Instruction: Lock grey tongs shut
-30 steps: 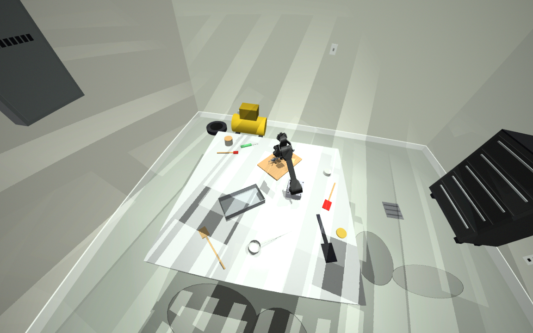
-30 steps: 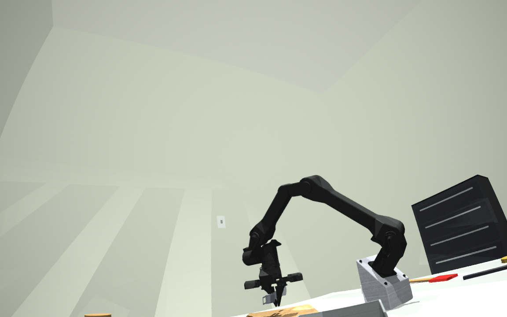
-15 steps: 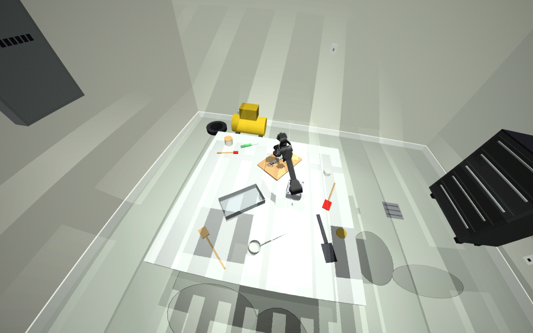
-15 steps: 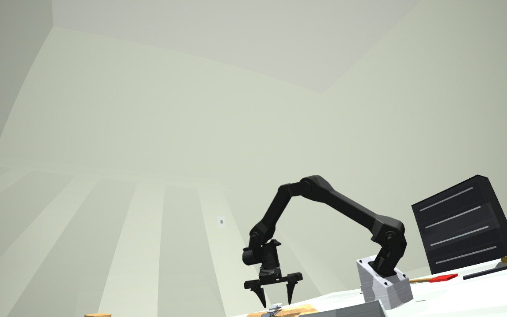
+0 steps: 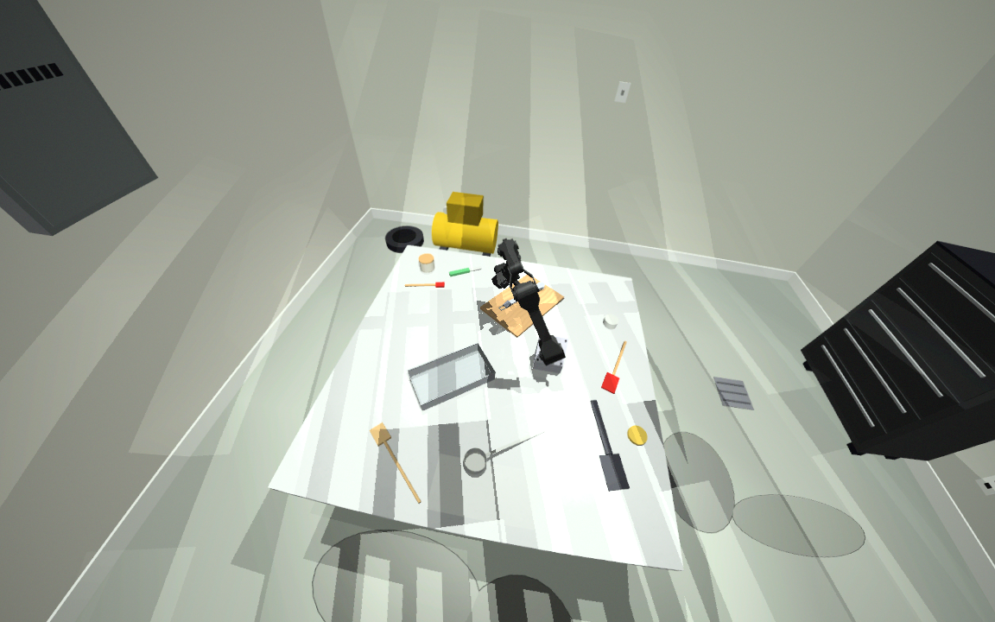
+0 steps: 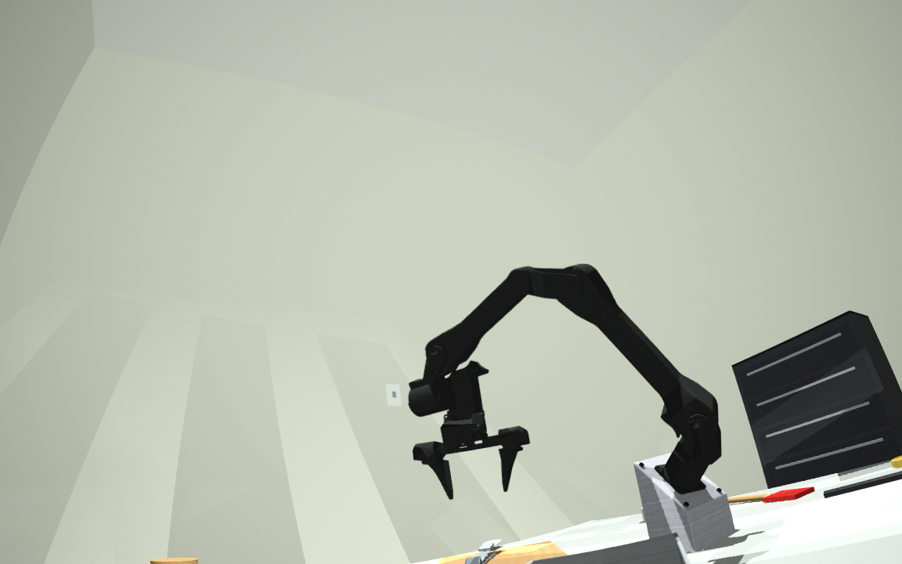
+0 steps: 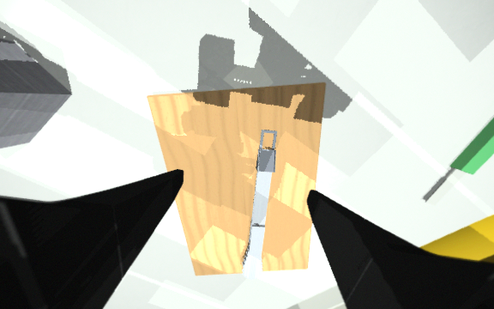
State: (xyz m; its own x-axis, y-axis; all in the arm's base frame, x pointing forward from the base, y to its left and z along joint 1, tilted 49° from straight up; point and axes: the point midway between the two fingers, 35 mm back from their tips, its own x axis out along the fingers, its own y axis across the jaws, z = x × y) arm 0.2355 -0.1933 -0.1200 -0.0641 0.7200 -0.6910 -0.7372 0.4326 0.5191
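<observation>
The grey tongs (image 5: pixel 504 306) (image 6: pixel 488 550) (image 7: pixel 267 160) lie on the wooden board (image 5: pixel 520 326) (image 6: pixel 538 552) (image 7: pixel 213 172). In the wrist view their arms look pressed together into one narrow strip, and one end reaches past the board's edge. The lock inside the hinge is hidden. My gripper (image 6: pixel 478 494) (image 7: pixel 247 185) is wide open and empty, pointing down above the board, clear of the tongs. The roasting tin (image 5: pixel 459 390) (image 6: pixel 611 552) stands on the table apart from the board, with nothing seen in it.
A green-handled tool (image 5: pixel 459 271) (image 7: pixel 487 142) and a red-headed tool (image 5: pixel 439 284) lie beyond the board. A wood-topped jar (image 5: pixel 426 263) stands near them. A white cap (image 5: pixel 610 321) and a red spatula (image 5: pixel 610 383) lie on the right, near my metal base (image 6: pixel 692 515).
</observation>
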